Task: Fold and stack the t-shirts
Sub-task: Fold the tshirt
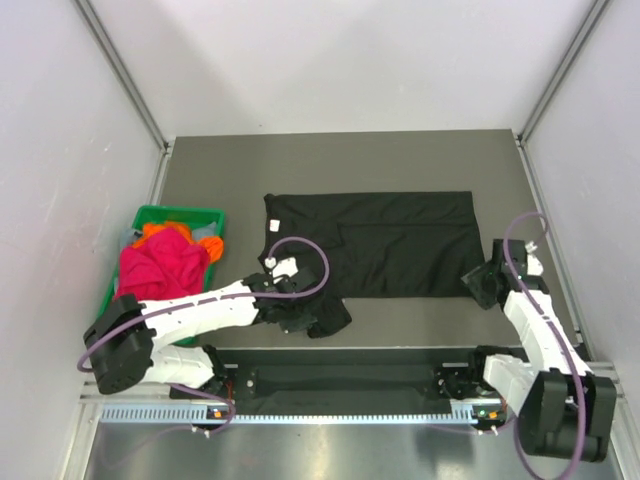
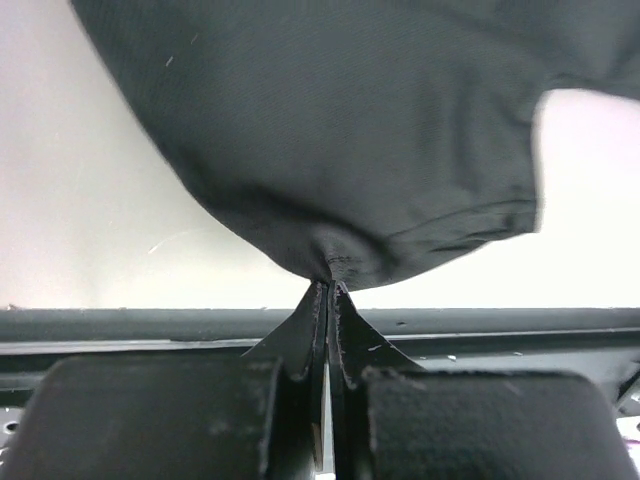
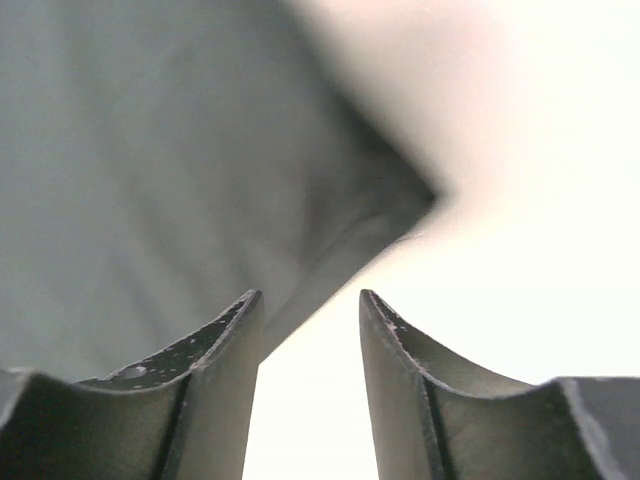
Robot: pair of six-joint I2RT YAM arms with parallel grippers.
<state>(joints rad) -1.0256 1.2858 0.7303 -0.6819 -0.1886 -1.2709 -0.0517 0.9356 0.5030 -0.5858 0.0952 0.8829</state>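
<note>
Far left, on the dark surface [image 1: 400, 155]: a green bin [image 1: 180, 213], with a magenta shirt [image 1: 160, 268] heaped inside and an orange shirt [image 1: 168, 230] showing behind it at the far rim. Just right of the bin, the left arm [image 1: 200, 315], stretched low along the near edge.

Left fingers [image 2: 320, 315] pressed tight together, pinching a small bunched fold of the black shirt [image 1: 400, 245] at its near left corner. Seen from the left wrist, a rounded pouch of dark cloth right at the tips and spreading away from them, with a stitched hem to the right.

In the middle, the rest of the black shirt spread flat, long side running left to right, well apart from the bin.

Far right, right fingers [image 3: 235, 330] partway apart with nothing between them, just beside the shirt's near right corner. From the right wrist, a point of cloth beyond the left-hand finger, pale bare gap between the two tips. Contact with the cloth: cannot tell.
</note>
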